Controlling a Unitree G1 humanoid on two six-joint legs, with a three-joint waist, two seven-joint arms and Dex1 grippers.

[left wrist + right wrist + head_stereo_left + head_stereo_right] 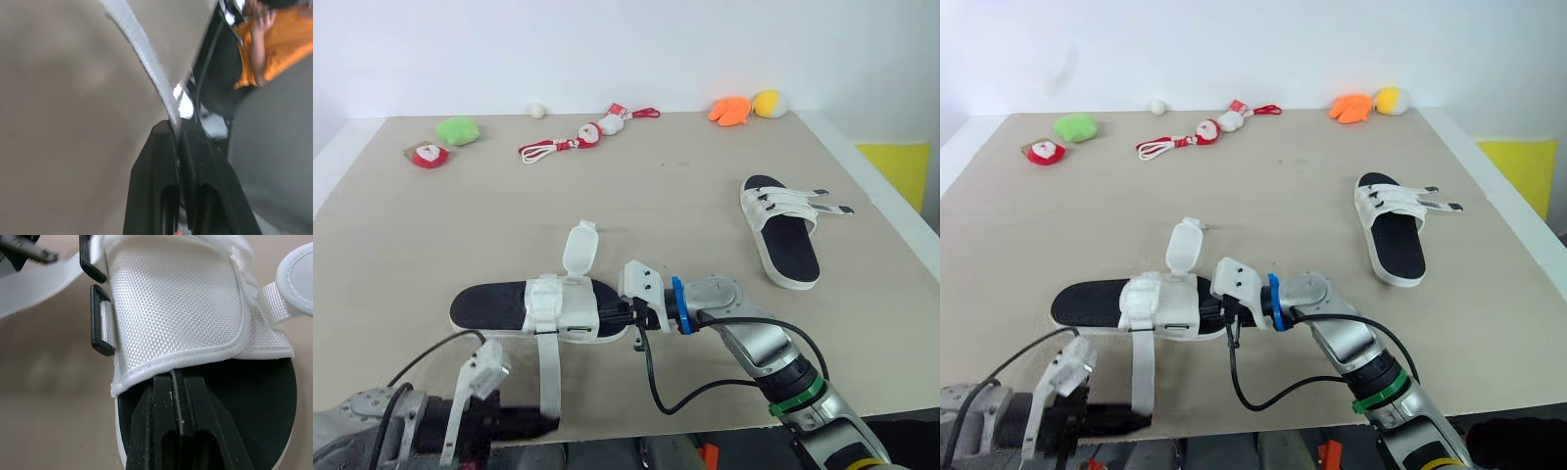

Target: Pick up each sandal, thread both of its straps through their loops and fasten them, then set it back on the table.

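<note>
Grippers: 2, both working on the near sandal (489, 305).
Left gripper (550, 423): at the near edge of the table (685, 196), fingers clamped on the end of 1 white strap (548, 372).
Strap: runs straight from the sandal's near side to that gripper.
Near sandal: 1, lying flat and lengthwise across the table, close to the near edge, black insole up.
Second strap (579, 247): 1, flipped open toward the far side, tab standing up.
Loops (101, 328): 2 black ones on the near side of the white upper (171, 298).
Right gripper (619, 318): reaching in from the right, fingers together, tips tucked under the upper's hem; whether they pinch anything cannot be told.
Far sandal (790, 250): 1, flat on the table near the right edge, well apart from the near one, its 2 straps loose and pointing right.
Open room: bare tabletop between the 2 sandals, and a wide bare band beyond them.
Far edge: 1 red-and-white toy (429, 155), 1 green toy (458, 129), 1 white ball (536, 110), corded ornaments (587, 133), apparently 2, 1 orange toy (729, 110), 1 yellow toy (769, 103).
</note>
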